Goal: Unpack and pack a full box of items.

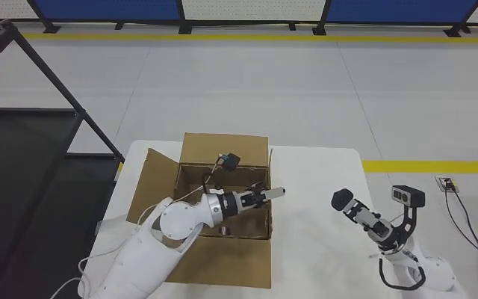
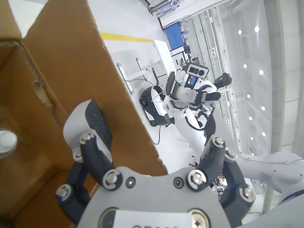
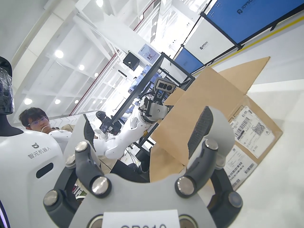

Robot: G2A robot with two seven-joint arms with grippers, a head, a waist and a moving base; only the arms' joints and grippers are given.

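Observation:
An open cardboard box stands on the white table, flaps spread and its right flap upright. My left gripper hangs over the box's right side. In the left wrist view it is open, one finger inside the box and the other outside, with the upright flap between them and untouched. A white round cap shows down inside the box. My right gripper hovers above the table right of the box, open and holding nothing. It faces the box's labelled side.
A black metal rack stands just left of the table. Bare tabletop lies between the box and the right arm. The table's right edge is close behind the right gripper.

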